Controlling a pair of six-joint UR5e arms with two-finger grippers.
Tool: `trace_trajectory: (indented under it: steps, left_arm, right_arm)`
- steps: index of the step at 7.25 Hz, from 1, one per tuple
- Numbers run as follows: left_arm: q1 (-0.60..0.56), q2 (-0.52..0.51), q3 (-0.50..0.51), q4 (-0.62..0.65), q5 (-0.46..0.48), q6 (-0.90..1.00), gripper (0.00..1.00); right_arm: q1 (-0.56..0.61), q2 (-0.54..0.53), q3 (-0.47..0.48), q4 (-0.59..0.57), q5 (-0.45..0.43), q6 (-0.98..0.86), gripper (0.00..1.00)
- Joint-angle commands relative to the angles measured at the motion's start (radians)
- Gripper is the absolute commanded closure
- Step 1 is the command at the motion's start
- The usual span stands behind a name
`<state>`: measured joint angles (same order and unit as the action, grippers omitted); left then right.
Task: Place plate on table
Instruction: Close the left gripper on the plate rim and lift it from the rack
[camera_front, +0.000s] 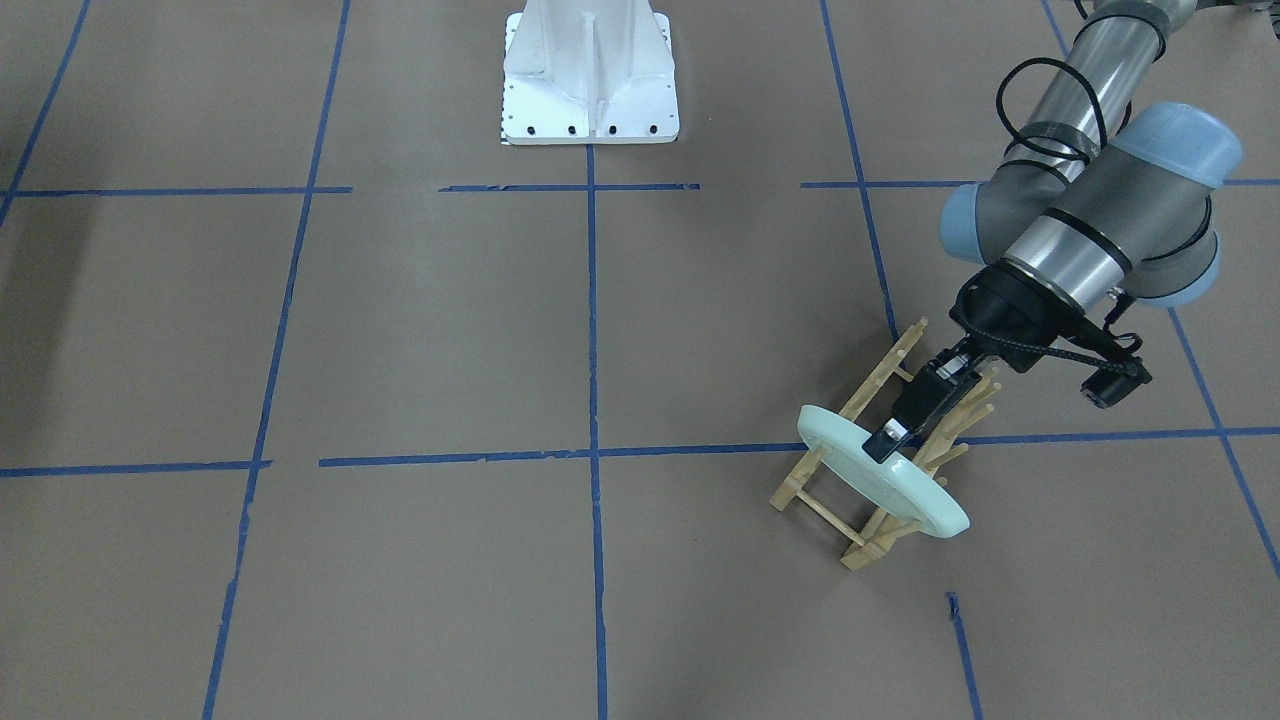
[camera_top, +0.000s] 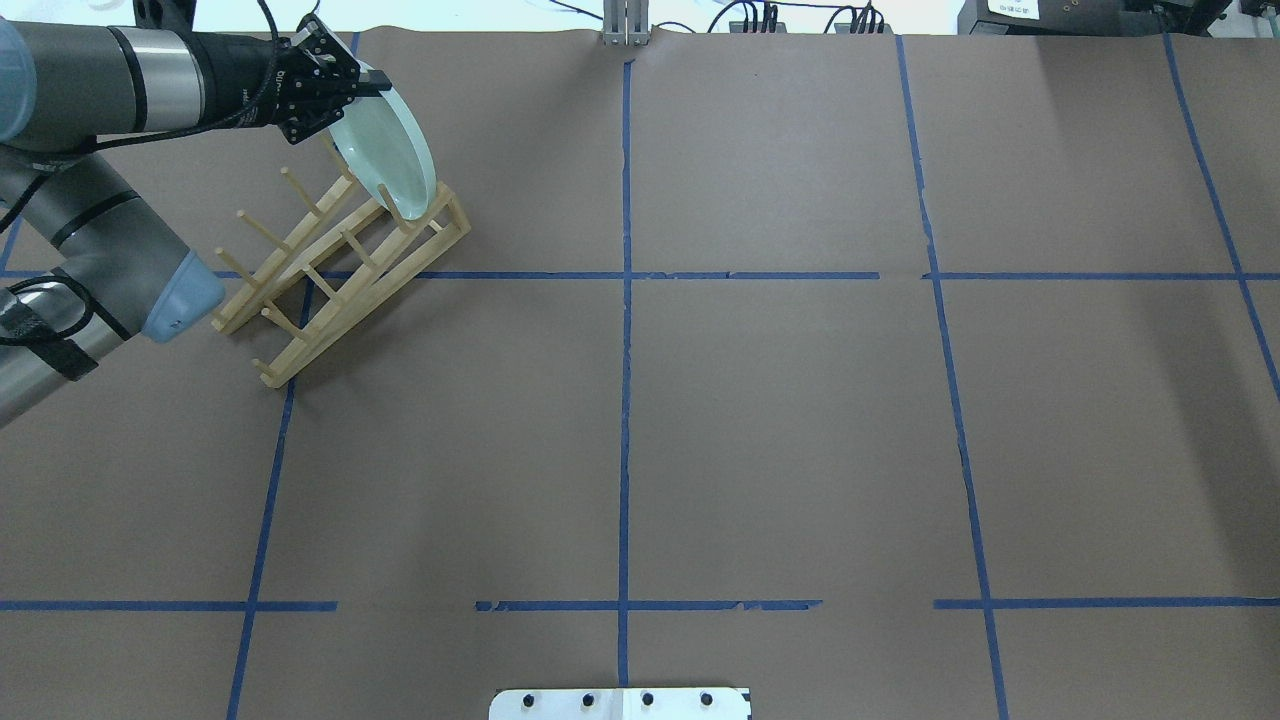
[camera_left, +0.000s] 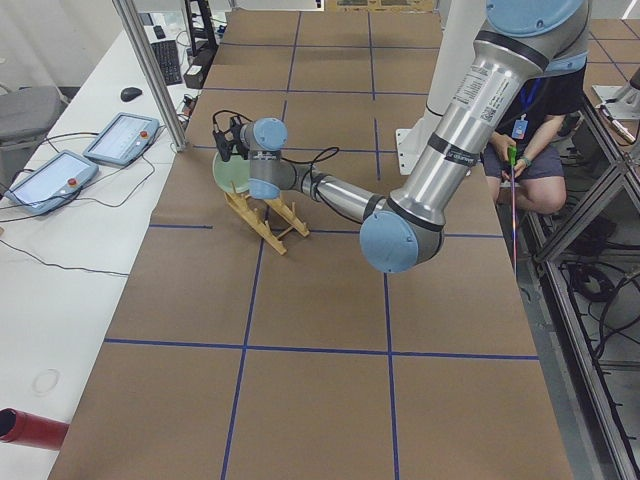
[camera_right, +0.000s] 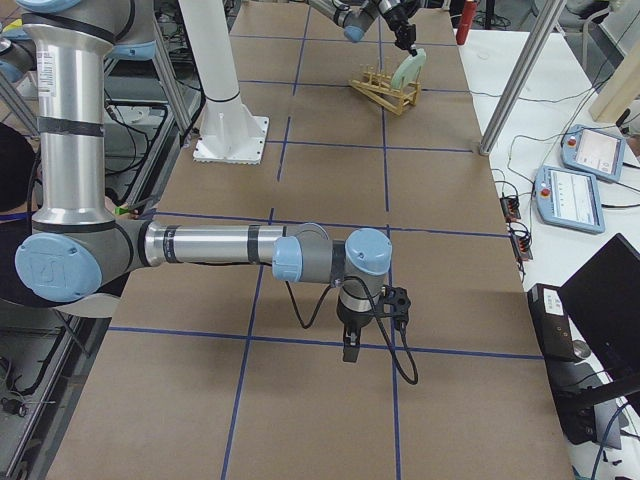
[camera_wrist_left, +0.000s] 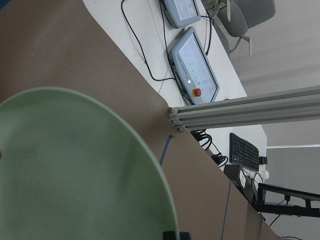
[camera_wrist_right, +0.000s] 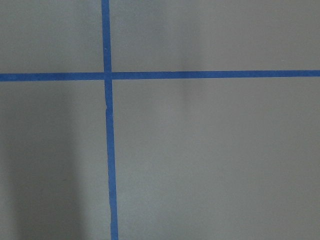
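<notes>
On the robot's far left of the worktop (camera_front: 450, 330), the plate (camera_front: 900, 485) stands tilted on edge between the end pegs of the wooden rack (camera_front: 866, 548). The left pincer (camera_front: 884, 441) appears clamped over its upper rim, a hold suited to lifting it straight out of the slot. The right pincer (camera_right: 347, 352) hangs over bare paper, well apart; I cannot tell how its fingers are set.
</notes>
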<state>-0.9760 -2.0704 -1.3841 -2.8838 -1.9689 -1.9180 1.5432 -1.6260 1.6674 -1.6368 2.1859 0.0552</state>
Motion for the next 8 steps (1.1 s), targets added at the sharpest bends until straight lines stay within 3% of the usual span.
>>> trace_trajectory:
  steps: [1,4,5,7,8]
  left_arm:
    - [-0.012,0.003,-0.004,-0.058,-0.002,-0.004,1.00]
    - [-0.056,0.024,-0.022,-0.169,-0.008,-0.021,1.00]
    - [-0.097,0.024,-0.044,-0.167,-0.059,-0.064,1.00]
    - [-0.194,0.015,-0.100,-0.111,-0.187,-0.088,1.00]
    - [-0.201,0.009,-0.187,0.014,-0.247,-0.079,1.00]
  right_arm:
    - [0.000,0.000,0.000,0.000,0.000,0.000,0.00]
    - [0.000,0.000,0.000,0.000,0.000,0.000,0.00]
    - [0.000,0.000,0.000,-0.002,0.000,0.000,0.00]
    - [0.002,0.000,0.000,0.000,0.000,0.000,0.00]
    - [0.000,0.000,0.000,0.000,0.000,0.000,0.00]
